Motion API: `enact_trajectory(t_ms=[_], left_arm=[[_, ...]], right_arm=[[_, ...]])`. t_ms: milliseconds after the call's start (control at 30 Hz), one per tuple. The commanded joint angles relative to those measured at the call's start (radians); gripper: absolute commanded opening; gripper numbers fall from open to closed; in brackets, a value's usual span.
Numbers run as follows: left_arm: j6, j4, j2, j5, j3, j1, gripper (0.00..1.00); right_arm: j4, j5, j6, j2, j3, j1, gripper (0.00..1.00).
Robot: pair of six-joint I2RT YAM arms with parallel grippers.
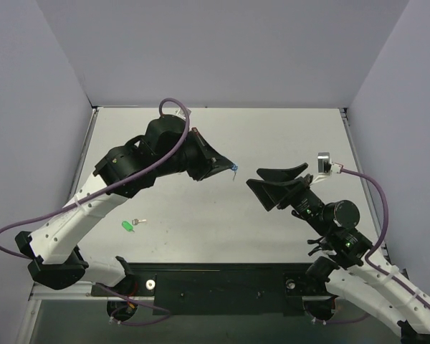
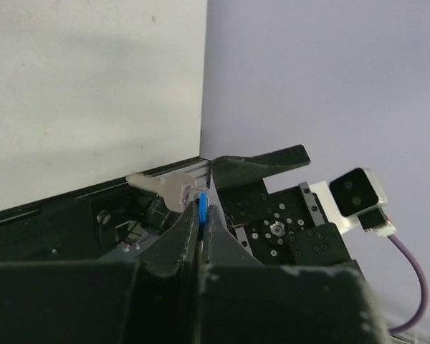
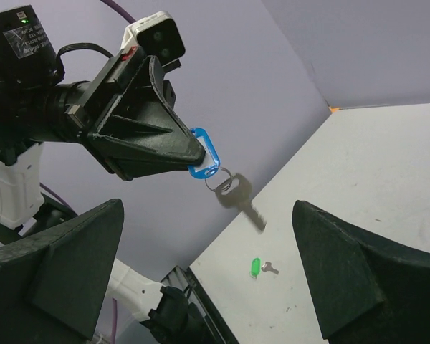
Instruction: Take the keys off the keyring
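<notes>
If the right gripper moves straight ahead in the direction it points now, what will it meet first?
Most likely the key hanging from the blue tag, which the left gripper pinches. It lies centred between the right gripper's open jaws, though depth is uncertain.

Pale table (image 1: 222,136), lavender walls (image 1: 222,50)

open gap between left gripper (image 1: 230,168) and right gripper (image 1: 253,177); green tag (image 1: 126,226) lies well aside.

The pale grey table (image 1: 272,136) is carrying a small bright green tag (image 1: 126,226), which is lying flat on its left half toward the near edge; a tiny silver key (image 1: 137,221) is resting just beside the tag, on its right.
</notes>
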Motion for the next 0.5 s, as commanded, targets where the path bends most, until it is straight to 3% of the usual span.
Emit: enact_trajectory(t_ms=[0,467], left_arm=[[-0.089,0.109,-0.04,0.087,-0.016,0.016,0.0],[-0.182,0.258,-0.093,0.124,-0.078,0.038,0.0]], right_arm=[[0.182,-0.088,0.04,0.067,0.057,0.008,0.97],[0.305,-0.124,0.056,0.21,0.147,0.028,0.95]])
